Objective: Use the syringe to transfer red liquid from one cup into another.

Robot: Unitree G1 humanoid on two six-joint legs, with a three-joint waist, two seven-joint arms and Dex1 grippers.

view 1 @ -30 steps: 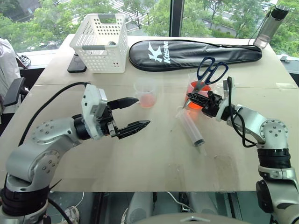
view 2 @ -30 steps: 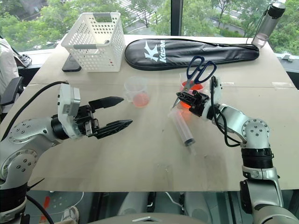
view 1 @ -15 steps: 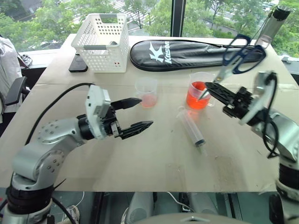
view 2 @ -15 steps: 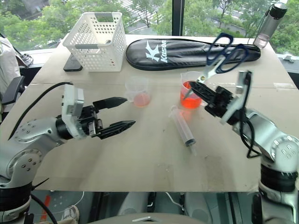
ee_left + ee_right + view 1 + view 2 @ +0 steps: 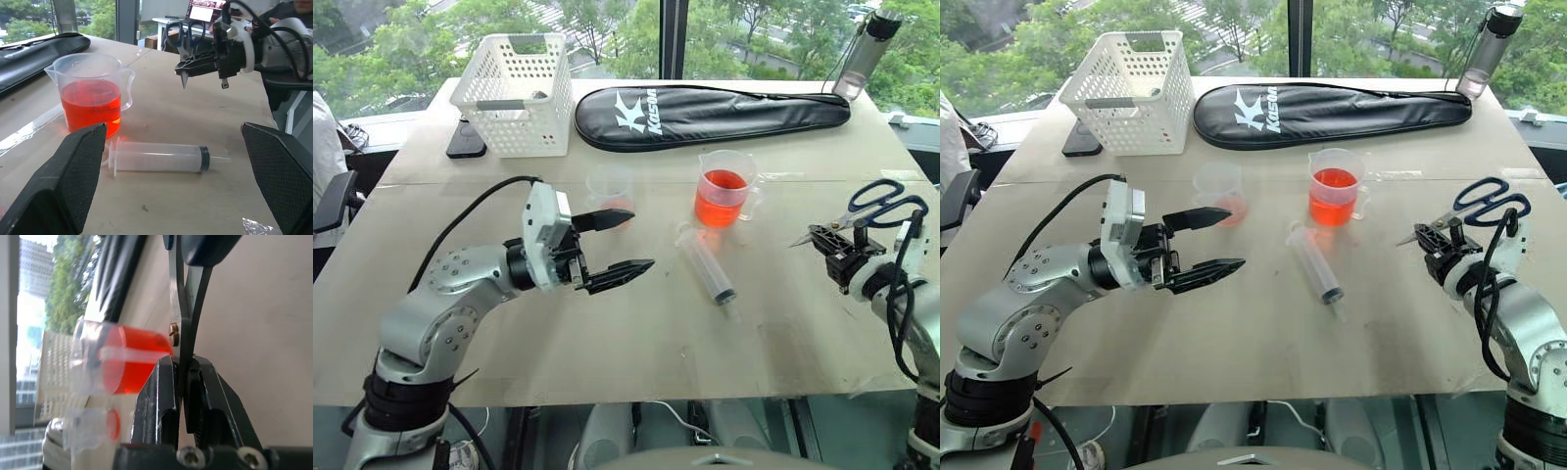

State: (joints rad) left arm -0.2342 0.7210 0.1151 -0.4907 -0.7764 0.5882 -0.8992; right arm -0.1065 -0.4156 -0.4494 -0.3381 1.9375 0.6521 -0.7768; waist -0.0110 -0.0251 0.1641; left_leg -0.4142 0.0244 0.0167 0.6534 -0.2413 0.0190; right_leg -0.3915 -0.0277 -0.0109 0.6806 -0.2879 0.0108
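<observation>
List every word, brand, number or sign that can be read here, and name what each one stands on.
"K" logo followed by "Kason", as far as it can be made out, in white: on the black racket bag at the far side of the table.
Printed gradations on the larger beaker: too faint to read.
Gradations on the smaller beaker: too small to read.
Laptop screen in the background: blurred, unreadable.

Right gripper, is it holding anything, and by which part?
The right gripper holds the blue-handled metal scissors, its jaws shut on the blades just past the pivot screw, handles pointing away. The left gripper is open, holding nothing.
</observation>
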